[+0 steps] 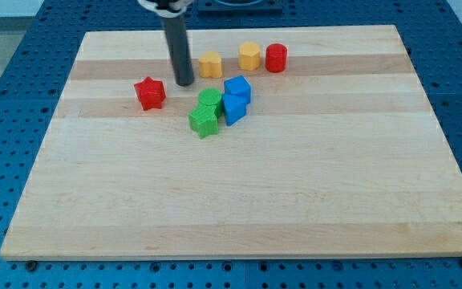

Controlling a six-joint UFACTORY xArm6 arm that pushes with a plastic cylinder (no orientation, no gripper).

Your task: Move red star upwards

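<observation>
Red star (150,93) sits upper left on the table (239,201), my tip (184,83), a bare rod without fingers, just right; approach step, next circling below it.

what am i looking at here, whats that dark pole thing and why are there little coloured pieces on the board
The dark pole is the end of a robot arm. It has no gripper, just a straight rod, and my tip slides along the wooden board to push blocks around. Nothing is held; things only get nudged.

There is one picture, from a single camera looking down at the board at a slant.

On the board lie small blocks: a red star towards the view's left, a yellow block, a second yellow block and a red cylinder in a row near the view's top, and a cluster of two green blocks and two blue blocks touching each other.

My tip stands just right of the red star and slightly above it, with a small gap, left of the nearer yellow block. The job is to push the star towards the view's top.
</observation>
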